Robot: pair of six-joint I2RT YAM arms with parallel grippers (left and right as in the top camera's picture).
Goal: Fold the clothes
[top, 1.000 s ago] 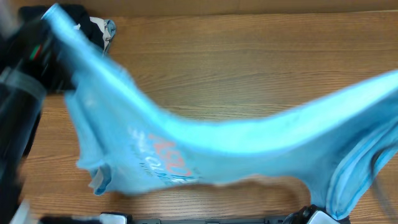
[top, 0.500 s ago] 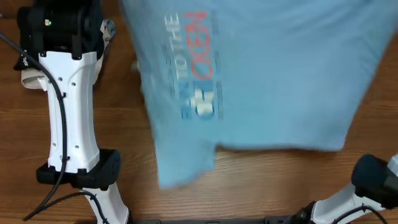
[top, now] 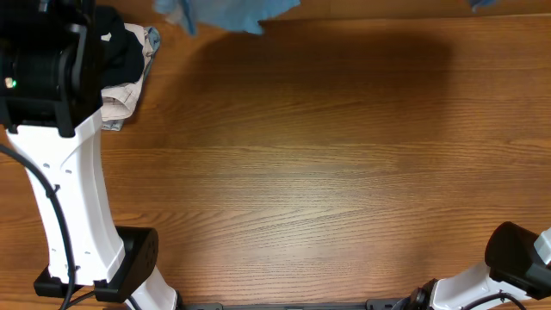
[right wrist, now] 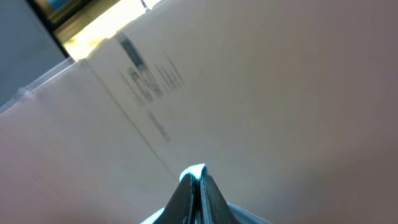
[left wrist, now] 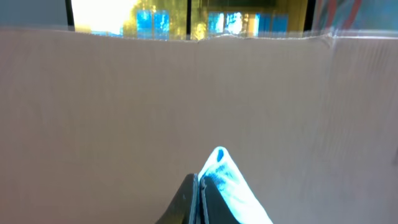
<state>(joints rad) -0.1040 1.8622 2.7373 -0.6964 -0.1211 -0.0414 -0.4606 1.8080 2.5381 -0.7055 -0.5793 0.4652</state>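
The wooden table [top: 327,172] has the left arm [top: 73,189] running its white link up the left side from a base at the front edge to a black wrist at the far left corner, while only a black joint and a piece of the white link of the right arm [top: 516,254] show at the front right. The light-blue T-shirt [top: 225,12] is held up along the far edge, with just its blurred lower bunches in the overhead view. Both wrist cameras face a cardboard wall [left wrist: 124,93]: the left gripper [left wrist: 198,186] is clamped tight on a peak of blue cloth and the right gripper [right wrist: 198,180] pinches a small tip of it, and the folded garments [top: 127,69] lie beside the left wrist.
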